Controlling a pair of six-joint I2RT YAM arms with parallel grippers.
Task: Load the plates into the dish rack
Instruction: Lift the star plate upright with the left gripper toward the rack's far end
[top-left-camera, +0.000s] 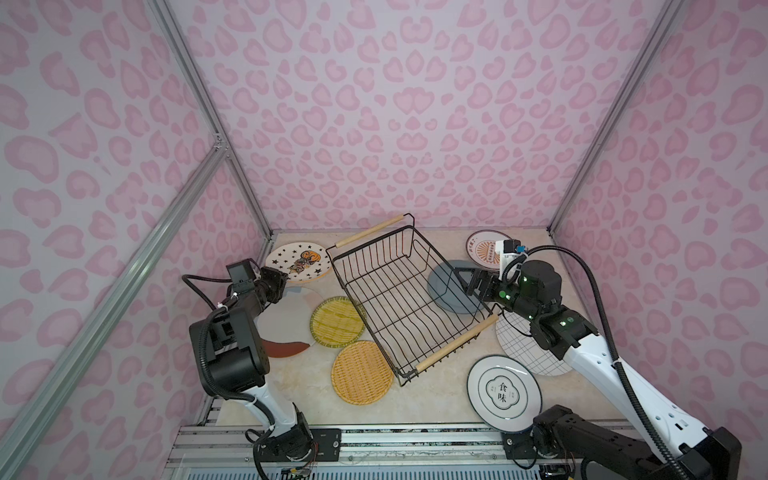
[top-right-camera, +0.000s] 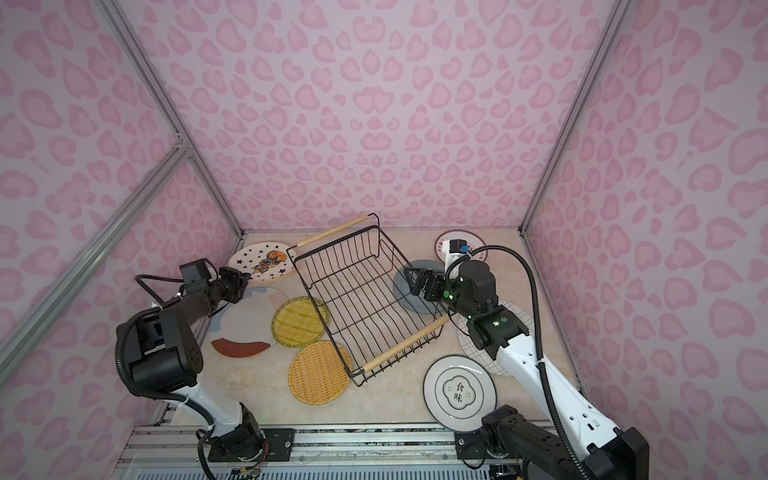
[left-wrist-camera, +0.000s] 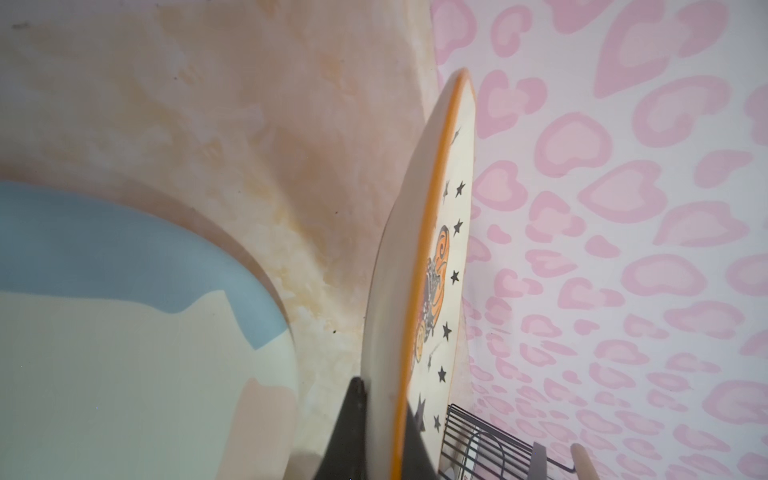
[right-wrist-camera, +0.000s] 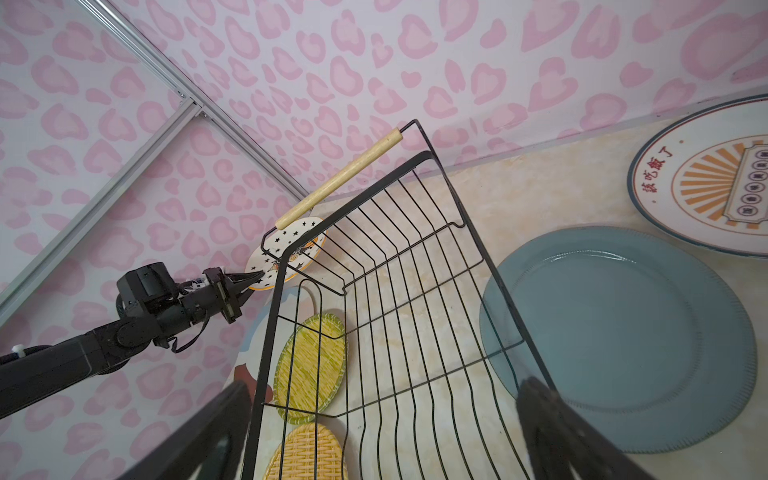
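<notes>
The black wire dish rack (top-left-camera: 457, 343) stands slantwise mid-table with nothing in it. My left gripper (top-left-camera: 286, 277) is shut on the near rim of the white plate with stars (top-left-camera: 298, 262), left of the rack; in the left wrist view that plate (left-wrist-camera: 440, 257) shows edge-on between the fingers (left-wrist-camera: 353, 419). My right gripper (top-left-camera: 463, 281) hangs open over the rack's right side, beside the grey-blue plate (right-wrist-camera: 623, 332). It holds nothing, and the rack's wires (right-wrist-camera: 357, 205) show between its fingers (right-wrist-camera: 552, 428).
Flat on the table lie two yellow woven plates (top-left-camera: 337, 321) (top-left-camera: 361, 372), a colour-block plate (top-left-camera: 286, 324), an orange sunburst plate (top-left-camera: 482, 249), a grid plate (top-left-camera: 523, 347) under the right arm, and a Chinese-character plate (top-left-camera: 504, 392). Pink walls close three sides.
</notes>
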